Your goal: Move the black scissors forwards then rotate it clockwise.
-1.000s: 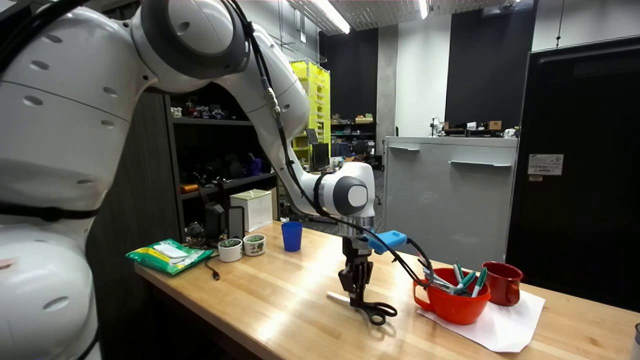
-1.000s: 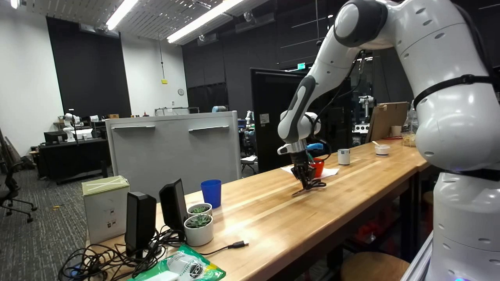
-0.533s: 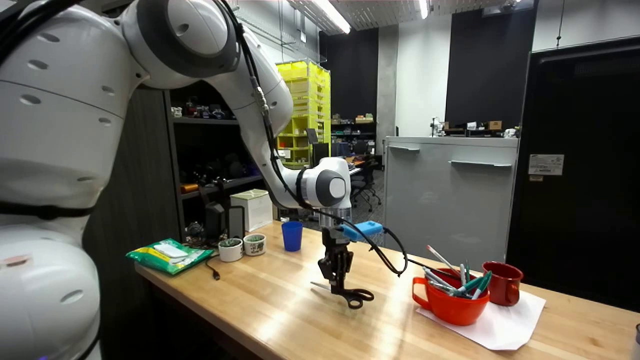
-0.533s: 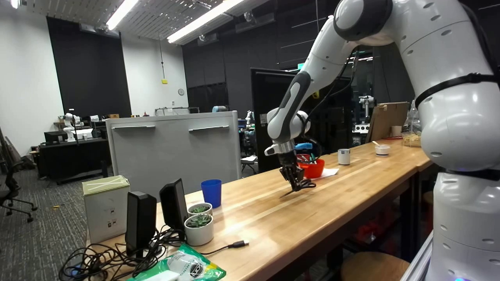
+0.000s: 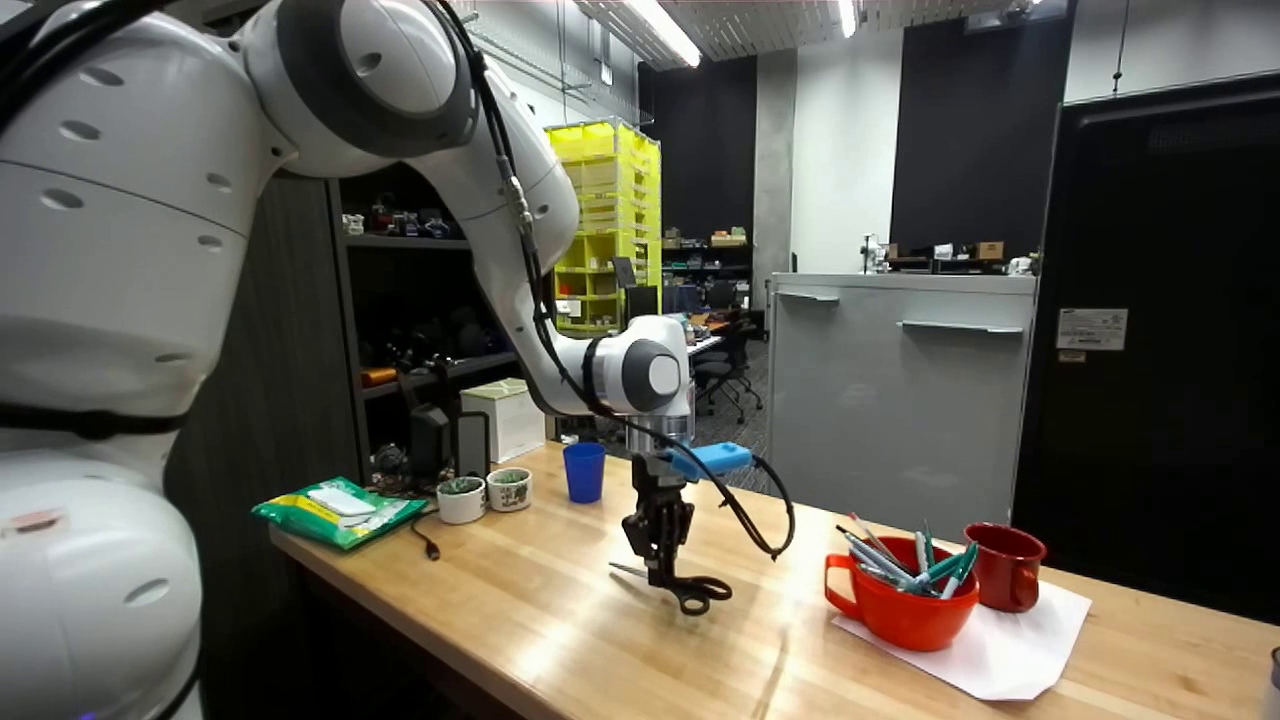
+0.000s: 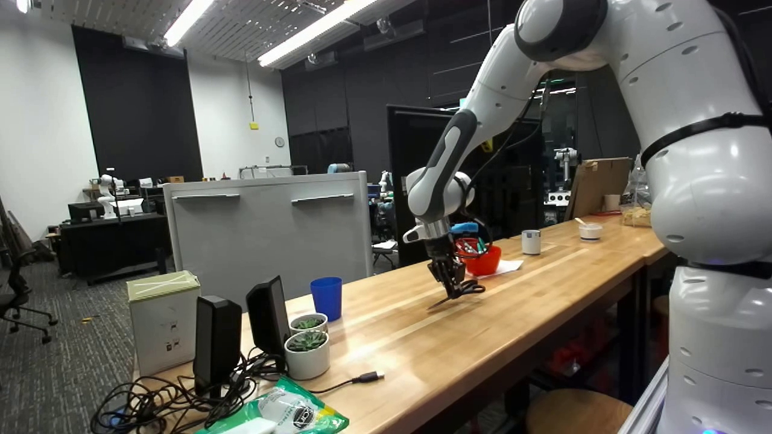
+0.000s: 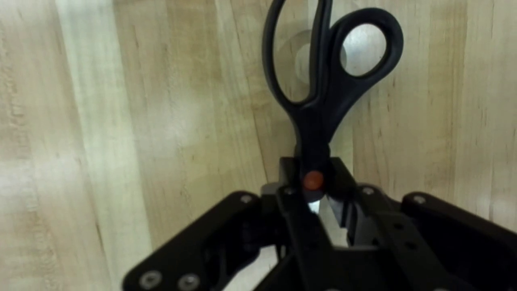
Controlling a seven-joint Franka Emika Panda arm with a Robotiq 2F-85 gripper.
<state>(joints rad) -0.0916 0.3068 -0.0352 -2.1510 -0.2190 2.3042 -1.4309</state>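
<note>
Black scissors [image 7: 314,125] are held near their orange pivot by the gripper [image 7: 314,178], whose jaws are drawn in narrow on them, right of centre in the wrist view; the looped handles are pointed toward the top of that frame. In an exterior view they are seen against the table [image 5: 540,580], below the centre, with thin blades directed left and handles right. Whether the wood is touched by them cannot be told. At lower right, a red bowl [image 5: 910,622] of pens [image 5: 965,563] is set on white paper [image 5: 1030,655], beside a dark red mug [image 5: 1000,575]. Left of centre, a blue cup [image 5: 584,475] is placed near two plant pots [image 5: 461,505].
</note>
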